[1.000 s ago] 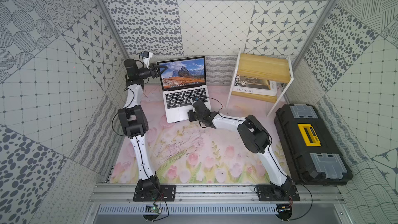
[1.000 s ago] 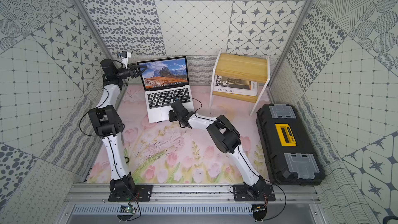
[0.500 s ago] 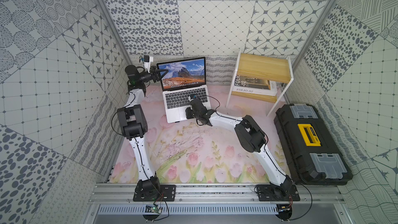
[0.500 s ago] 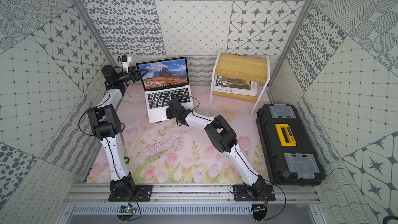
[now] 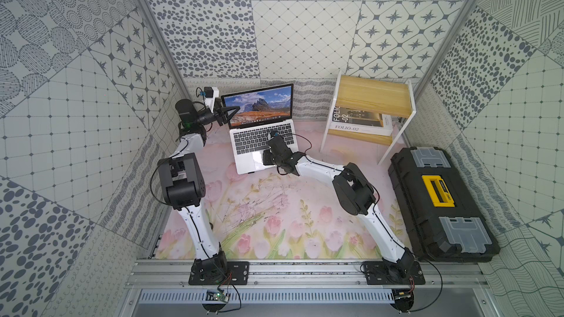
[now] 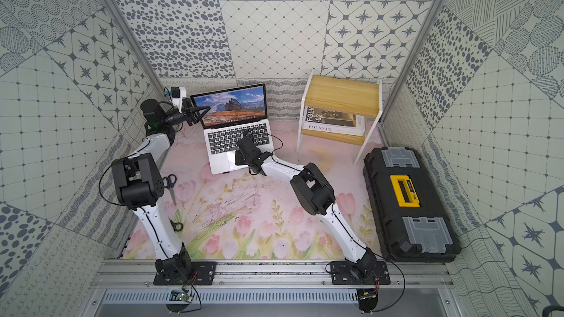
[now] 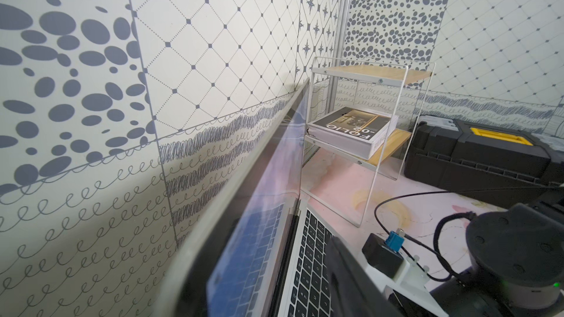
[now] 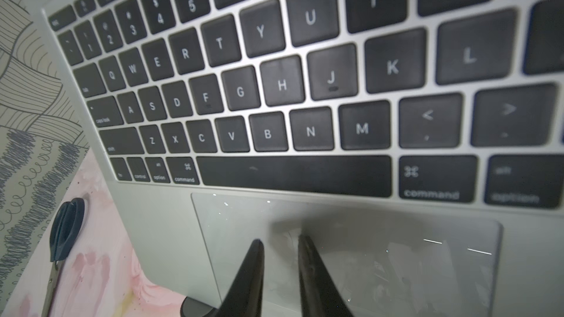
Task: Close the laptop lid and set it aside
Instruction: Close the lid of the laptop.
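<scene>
The laptop [image 5: 247, 164] is matt silver metal with matt black plastic keys [image 5: 253, 140]; the lid [image 5: 259, 109] has a glossy screen. Shelf [image 5: 372, 96] boards are pale wood, the toolbox [image 5: 427, 221] matt black plastic.

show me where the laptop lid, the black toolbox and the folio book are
laptop lid [image 5: 258, 105], in a top view, on the middle of its lit screen.
black toolbox [image 5: 438, 192], in a top view, on its yellow handle.
folio book [image 5: 360, 116], in a top view, on its dark cover.
</scene>
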Controlling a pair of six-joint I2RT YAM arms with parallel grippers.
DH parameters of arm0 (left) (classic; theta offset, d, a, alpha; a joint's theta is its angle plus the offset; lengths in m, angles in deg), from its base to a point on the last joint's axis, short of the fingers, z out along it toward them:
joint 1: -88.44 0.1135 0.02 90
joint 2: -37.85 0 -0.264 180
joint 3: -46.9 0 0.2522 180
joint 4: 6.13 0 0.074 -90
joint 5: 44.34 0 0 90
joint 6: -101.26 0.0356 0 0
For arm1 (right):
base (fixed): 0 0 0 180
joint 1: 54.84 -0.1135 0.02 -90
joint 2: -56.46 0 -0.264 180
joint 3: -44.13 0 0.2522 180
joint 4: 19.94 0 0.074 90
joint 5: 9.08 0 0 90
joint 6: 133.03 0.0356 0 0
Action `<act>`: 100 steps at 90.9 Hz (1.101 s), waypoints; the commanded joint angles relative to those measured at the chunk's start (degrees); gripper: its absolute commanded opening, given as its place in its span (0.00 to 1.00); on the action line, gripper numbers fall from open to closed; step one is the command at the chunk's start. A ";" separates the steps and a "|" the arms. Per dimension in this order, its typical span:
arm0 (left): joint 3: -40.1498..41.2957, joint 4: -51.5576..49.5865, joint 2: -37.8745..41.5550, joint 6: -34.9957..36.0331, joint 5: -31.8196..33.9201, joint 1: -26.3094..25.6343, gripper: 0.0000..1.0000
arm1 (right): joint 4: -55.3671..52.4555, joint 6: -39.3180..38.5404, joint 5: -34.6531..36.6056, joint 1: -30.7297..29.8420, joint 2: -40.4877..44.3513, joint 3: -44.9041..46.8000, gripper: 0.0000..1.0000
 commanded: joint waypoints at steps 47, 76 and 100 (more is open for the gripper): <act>11.31 -17.36 7.02 22.56 1.19 -1.60 0.56 | -10.01 4.65 0.89 2.49 -5.42 -5.08 0.24; 22.80 7.45 9.79 5.17 9.90 -1.62 0.86 | -10.74 4.79 -0.14 3.08 -5.47 -5.33 0.28; 33.15 26.83 9.81 -6.29 15.80 -1.35 0.91 | -10.74 4.79 -0.77 3.66 -4.78 -4.43 0.28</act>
